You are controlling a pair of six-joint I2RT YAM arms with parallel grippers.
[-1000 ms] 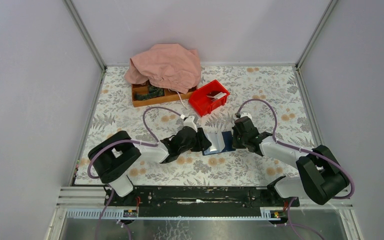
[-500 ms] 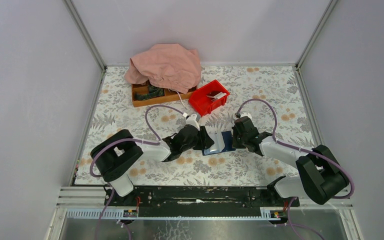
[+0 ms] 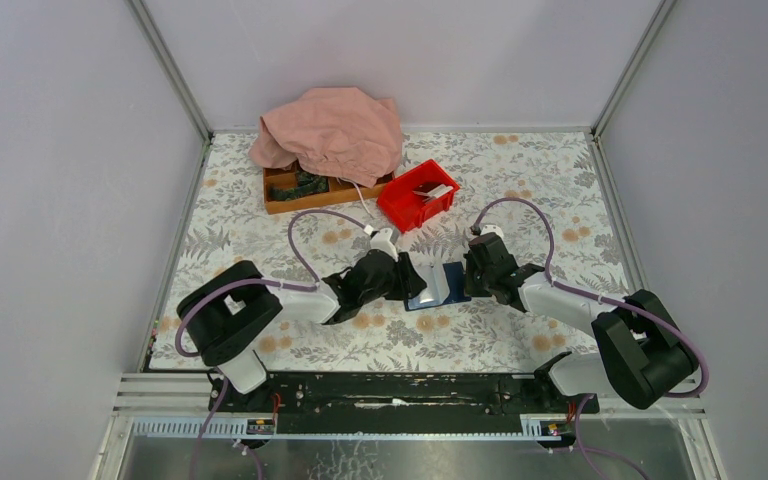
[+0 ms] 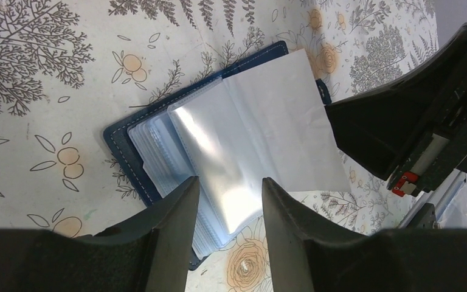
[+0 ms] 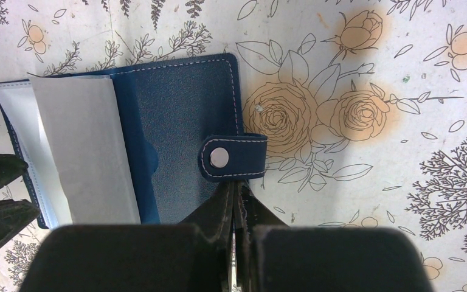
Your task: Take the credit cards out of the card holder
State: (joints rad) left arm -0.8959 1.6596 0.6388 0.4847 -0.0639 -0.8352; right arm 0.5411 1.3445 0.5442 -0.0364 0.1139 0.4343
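No legible text, label, brand, number or sign in any view. Nothing to read on the card holder [image 5: 182, 121] either.

Our left arm [image 3: 295, 300] reaches in low from the left of the card holder [image 5: 179, 115]. Our left gripper [image 4: 228, 191] hangs over the holder's left half, its two fingers [image 4: 170, 231] standing apart. Our right arm [image 3: 565, 300] comes in from the holder's right side, and our right gripper [image 5: 236, 193] is pinched fully together, tips at the holder's right edge.
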